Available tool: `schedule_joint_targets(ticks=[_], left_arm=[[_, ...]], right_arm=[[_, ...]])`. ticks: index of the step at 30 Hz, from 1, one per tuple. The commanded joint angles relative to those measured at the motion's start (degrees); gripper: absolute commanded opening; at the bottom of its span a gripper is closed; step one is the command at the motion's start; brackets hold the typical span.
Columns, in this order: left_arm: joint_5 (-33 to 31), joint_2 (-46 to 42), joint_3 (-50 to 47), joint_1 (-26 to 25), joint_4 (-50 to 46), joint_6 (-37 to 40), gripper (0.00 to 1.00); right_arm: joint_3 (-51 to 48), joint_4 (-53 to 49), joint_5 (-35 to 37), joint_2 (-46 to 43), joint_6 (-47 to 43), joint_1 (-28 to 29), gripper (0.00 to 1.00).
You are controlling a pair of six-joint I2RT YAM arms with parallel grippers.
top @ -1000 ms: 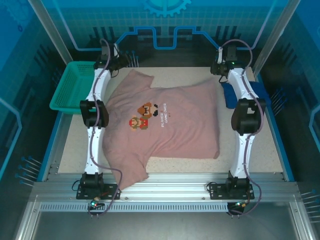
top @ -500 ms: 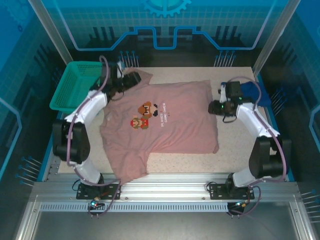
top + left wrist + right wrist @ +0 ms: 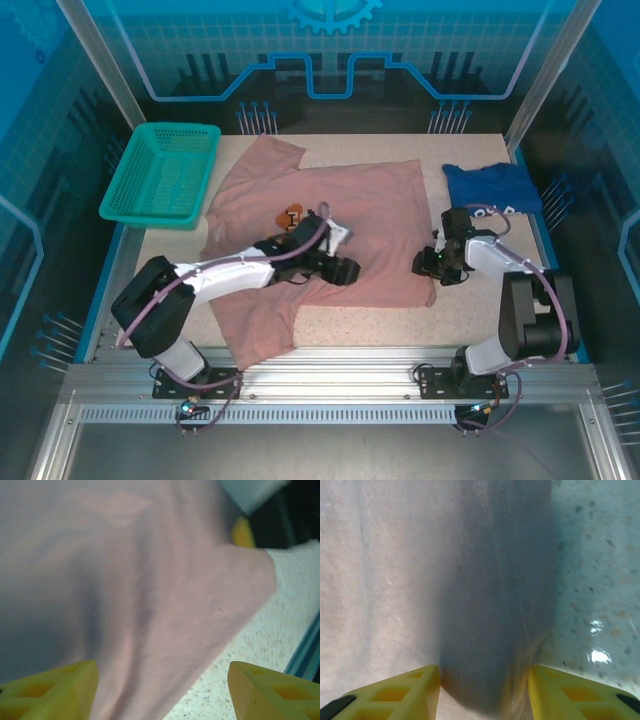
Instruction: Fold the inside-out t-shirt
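The t-shirt lies spread flat across the middle of the table, dusty pink, its print patch partly hidden under my left arm. My left gripper hovers over the shirt's near right part. In the left wrist view this gripper is open, its yellow fingertips wide apart above pink cloth and a shirt corner. My right gripper is at the shirt's right hem. In the right wrist view it stands open, with the hem seam running between its fingers.
A dark blue shirt lies crumpled at the back right, just behind my right arm. A green basket stands at the back left corner. Bare speckled table shows along the near edge, in front of the shirt.
Both arms have pulled back from the far edge toward the near side. The left arm now lies across the shirt, and the right gripper has come down at the right hem. Both grippers' jaws have widened.
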Motion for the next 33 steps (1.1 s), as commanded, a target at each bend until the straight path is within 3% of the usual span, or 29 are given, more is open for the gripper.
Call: schedule_joint_targets(ticks=[1,3,8,17,23,27,33], left_arm=[[-6.2,6.2,5.2,-4.0,0.7,14.4,0.7],[-6.5,10.8,8.9,-6.5,0.2,18.9,0.7],[-9.0,20.3,18.6,-11.0,-3.7,27.0,0.69],[-6.9,25.0,21.7,-13.7,-2.5,28.5,0.7],[-9.3,27.5,22.4,-16.5,-2.0,30.8,0.7],[-11.1,29.7,22.9,-16.6,-1.8,31.0,0.58],[-12.1,30.0,22.0,-16.3,0.0,29.8,0.29]], right_arm=[[3.9,3.4,-4.2,3.7,0.0,0.8,0.49],[7.5,2.3,-6.6,5.9,-1.5,0.7,0.48],[9.1,-1.3,-5.2,3.2,-3.1,-0.7,0.49],[2.7,-1.4,-6.5,-3.7,-1.9,-4.7,0.5],[1.8,-2.1,-7.9,-5.9,-1.5,-5.1,0.5],[1.1,-3.3,-7.8,-8.4,-1.3,-5.2,0.5],[-1.1,-4.9,-7.5,-13.7,-0.2,-5.3,0.5]])
